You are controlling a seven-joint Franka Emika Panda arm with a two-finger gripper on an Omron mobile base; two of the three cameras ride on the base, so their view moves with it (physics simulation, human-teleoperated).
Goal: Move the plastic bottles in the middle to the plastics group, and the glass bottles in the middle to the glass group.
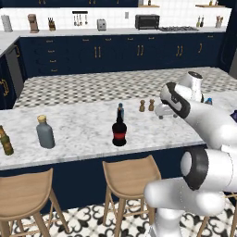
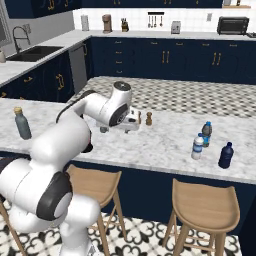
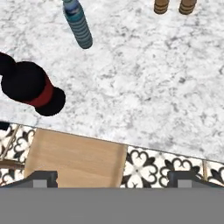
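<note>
The black round-bellied glass bottle [image 1: 119, 133] with its red label stands mid-counter near the front edge. Just behind it is the slim teal-blue plastic bottle [image 1: 120, 111]. In the hand view, the black bottle [image 3: 30, 85] lies at the left and the teal bottle [image 3: 78, 24] at the top. My gripper [image 3: 114, 179] is open and empty. It hovers over the counter's front edge, to the right of both. The clear blue-capped bottle [image 2: 198, 147] stands far right beside the dark teal bottle [image 2: 206, 133] and the navy bottle [image 2: 226, 155]. At far left are the grey tan-stoppered bottle [image 1: 45, 133] and the olive-brown bottle [image 1: 5, 141].
Two small brown shakers [image 1: 146, 106] stand behind my hand on the marble counter [image 1: 83, 129]. Wooden stools [image 1: 131, 173] sit below the front edge. My own arm hides the middle bottles in the right base view.
</note>
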